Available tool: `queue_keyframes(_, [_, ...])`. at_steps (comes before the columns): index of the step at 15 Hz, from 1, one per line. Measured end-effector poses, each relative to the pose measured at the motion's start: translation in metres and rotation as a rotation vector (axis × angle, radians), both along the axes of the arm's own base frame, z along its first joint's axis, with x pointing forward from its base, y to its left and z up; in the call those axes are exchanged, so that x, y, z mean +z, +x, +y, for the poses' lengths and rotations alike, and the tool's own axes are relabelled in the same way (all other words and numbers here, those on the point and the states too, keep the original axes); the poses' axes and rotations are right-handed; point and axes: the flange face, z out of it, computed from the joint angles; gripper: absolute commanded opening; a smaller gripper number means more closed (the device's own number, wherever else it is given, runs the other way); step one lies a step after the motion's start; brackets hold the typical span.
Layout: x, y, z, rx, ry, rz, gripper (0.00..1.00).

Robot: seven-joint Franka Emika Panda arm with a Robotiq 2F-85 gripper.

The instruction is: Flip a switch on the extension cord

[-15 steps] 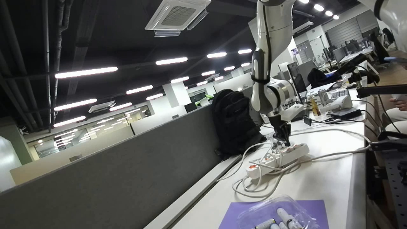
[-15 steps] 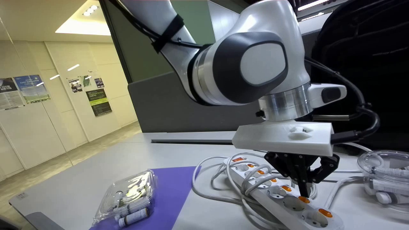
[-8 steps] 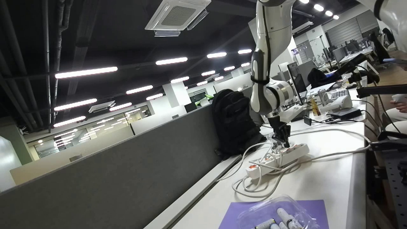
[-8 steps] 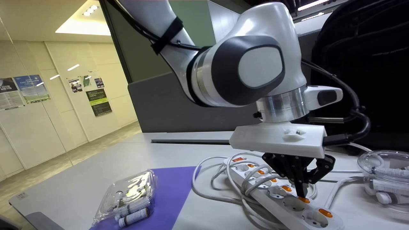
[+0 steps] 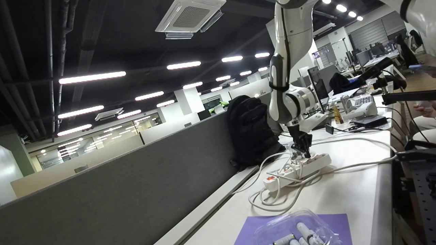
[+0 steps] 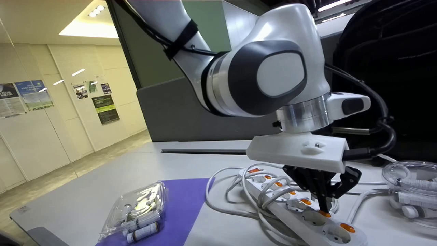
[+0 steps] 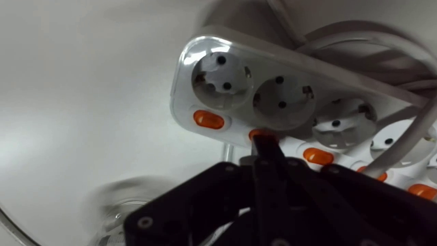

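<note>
The extension cord is a white bar with round sockets and orange switches; it lies on the white desk in both exterior views (image 5: 313, 167) (image 6: 314, 218) and in the wrist view (image 7: 182, 92). Its white cable (image 6: 218, 212) is looped over and around it. My gripper (image 6: 325, 209) is shut and empty, pointing down, fingertips together. In the wrist view the gripper (image 7: 266, 138) covers most of the second switch (image 7: 254, 132) from the strip's end. The tips are at that switch; whether they press it I cannot tell. The end switch (image 7: 208, 119) and third switch (image 7: 318, 156) are uncovered.
A clear jar (image 6: 413, 191) stands close beside the gripper. A purple sheet (image 6: 191, 205) bears a clear plastic box (image 6: 136, 208) with small bottles. A black backpack (image 5: 252, 129) leans on the grey partition (image 5: 136, 190) behind the strip.
The gripper has come down slightly onto the second switch and shifted a little, first one way and then slightly back. It stays shut. The extension cord has not moved.
</note>
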Motion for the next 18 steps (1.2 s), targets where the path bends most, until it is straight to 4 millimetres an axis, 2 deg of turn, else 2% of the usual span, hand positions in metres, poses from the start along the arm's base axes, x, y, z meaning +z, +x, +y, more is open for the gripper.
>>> queue_keyframes(18, [-0.0085,-0.0004,-0.0029,-0.033,0.017,-0.006,0.0])
